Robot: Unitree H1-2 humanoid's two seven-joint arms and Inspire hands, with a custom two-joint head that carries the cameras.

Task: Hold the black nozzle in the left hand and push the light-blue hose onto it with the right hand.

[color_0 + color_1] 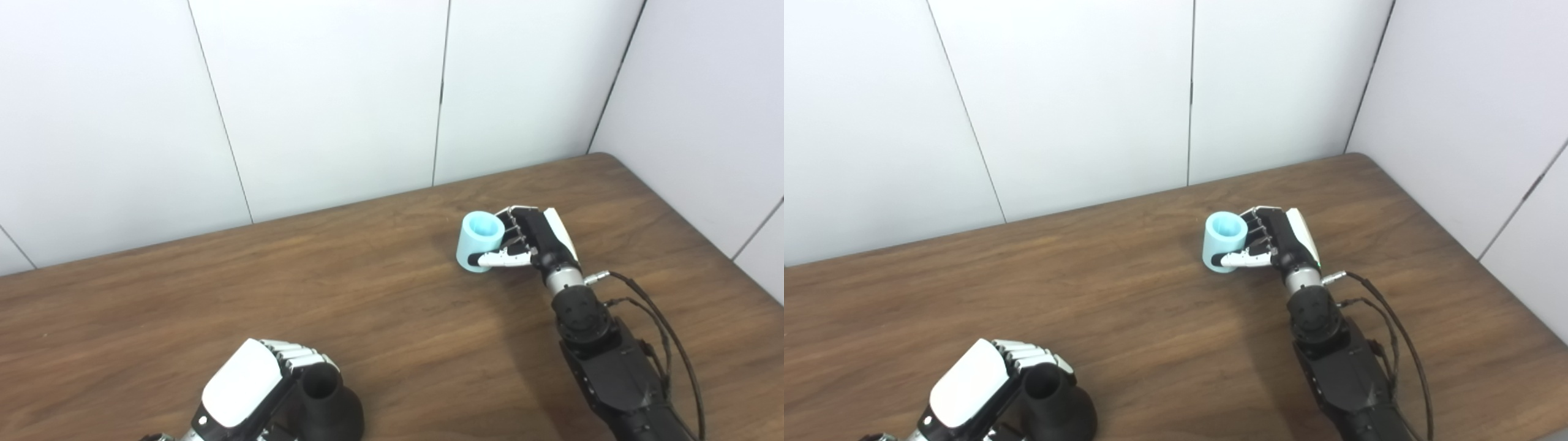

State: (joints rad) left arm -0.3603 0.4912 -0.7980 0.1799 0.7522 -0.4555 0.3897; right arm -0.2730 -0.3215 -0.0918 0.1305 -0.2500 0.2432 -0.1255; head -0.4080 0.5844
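**Left eye view: both parts gripped, well apart**

Left robot hand (245, 386) wraps its fingers round the black nozzle (327, 404), upright on the wooden surface (380, 306). Far off to its right, the right robot hand (530, 242) pinches the light-blue hose (479, 241), open end up, thumb across its side.

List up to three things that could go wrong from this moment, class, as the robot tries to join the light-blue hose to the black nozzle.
1. The right hand pinches the light-blue hose only from one side, so it may slip or tilt when lifted.
2. The hose and the black nozzle are far apart on the table; after the long carry, the openings may be misaligned.
3. The left hand wraps only one side of the nozzle, so pushing might tip it.
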